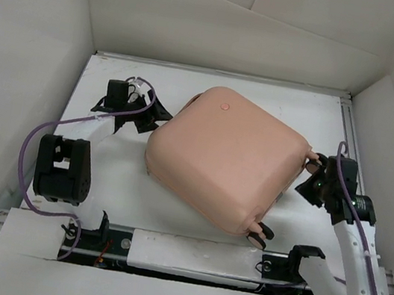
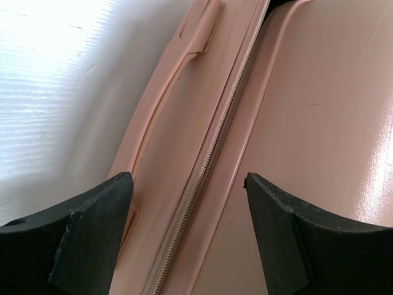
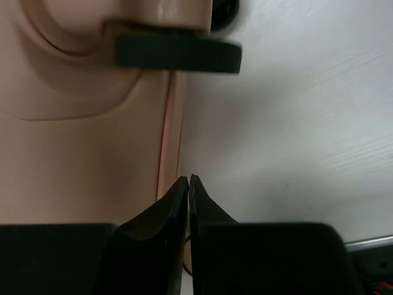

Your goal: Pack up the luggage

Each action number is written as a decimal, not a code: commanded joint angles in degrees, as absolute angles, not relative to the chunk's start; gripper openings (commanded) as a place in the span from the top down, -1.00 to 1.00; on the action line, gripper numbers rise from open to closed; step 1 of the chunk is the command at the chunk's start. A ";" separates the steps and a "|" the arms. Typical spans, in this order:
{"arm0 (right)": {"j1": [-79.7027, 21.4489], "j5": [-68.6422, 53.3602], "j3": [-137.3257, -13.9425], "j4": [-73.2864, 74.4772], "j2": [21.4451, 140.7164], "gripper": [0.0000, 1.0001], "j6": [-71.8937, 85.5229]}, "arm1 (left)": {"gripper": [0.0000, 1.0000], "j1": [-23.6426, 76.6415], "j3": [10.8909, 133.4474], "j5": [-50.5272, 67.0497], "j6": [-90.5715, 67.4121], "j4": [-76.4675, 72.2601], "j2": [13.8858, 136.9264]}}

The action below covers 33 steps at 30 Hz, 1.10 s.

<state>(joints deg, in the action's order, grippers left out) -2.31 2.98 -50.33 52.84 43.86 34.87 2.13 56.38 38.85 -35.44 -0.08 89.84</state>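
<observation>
- Your right gripper point(image 3: 189, 181) has its fingers pressed together on nothing, just beside a caster wheel point(image 3: 178, 52).
- Your left gripper point(image 2: 187, 184) stands wide over the zipper point(image 2: 215, 141); contact is hard to judge.
- The luggage point(image 1: 222, 155) lies closed on the table point(image 1: 101, 177), between the arms.
- Expect a stiff, slick shell: take the seam lip, not the smooth face.

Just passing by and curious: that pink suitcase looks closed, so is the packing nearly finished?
Not quite: the luggage lies shut on the table, but the stretch of zipper in the left wrist view looks open. In hand: the left gripper hovers open over that seam; the right gripper is shut, empty, beside a wheel. Left: zipping it up; the rest of the zipper is out of sight.
</observation>
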 commanded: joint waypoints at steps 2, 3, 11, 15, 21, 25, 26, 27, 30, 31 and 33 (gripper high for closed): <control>-6.75 -5.78 -48.87 45.11 46.65 0.75 38.50 | -0.41 2.54 56.61 42.28 -34.98 -2.02 90.35; -7.90 -9.11 -48.87 42.56 48.85 0.75 37.80 | -0.41 3.07 56.60 41.41 -34.98 -2.02 89.83; -18.98 -16.86 -78.69 22.07 90.08 0.78 31.91 | -0.38 4.39 49.58 39.20 -35.51 -0.79 83.86; -19.51 -21.88 -115.49 32.75 115.30 0.81 30.15 | -0.33 4.39 46.05 39.20 -36.91 -0.26 78.94; -16.44 -27.24 -154.61 39.40 131.84 0.16 33.65 | -0.31 4.39 42.45 37.80 -39.29 4.99 66.92; -13.62 -29.18 -127.77 28.79 112.49 -0.12 34.89 | -0.31 4.39 47.26 29.73 -38.23 12.99 59.52; -13.62 -29.18 -121.88 27.00 108.50 -0.16 32.89 | -0.31 4.39 48.42 25.62 -38.23 14.40 58.46; -13.62 -28.31 -116.68 26.03 104.80 -0.20 31.48 | -0.28 4.39 49.82 24.01 -38.84 14.41 57.58; -15.80 -25.32 -102.60 28.64 91.88 -0.25 24.63 | -0.28 1.41 54.92 20.06 -39.64 15.12 57.04; -16.43 -23.14 -97.78 30.04 88.89 -0.25 22.87 | -0.28 1.41 55.98 19.00 -40.16 15.12 58.17; -17.83 -20.76 -92.84 33.65 79.92 -0.18 19.62 | -0.28 1.41 58.35 18.02 -40.17 15.64 59.93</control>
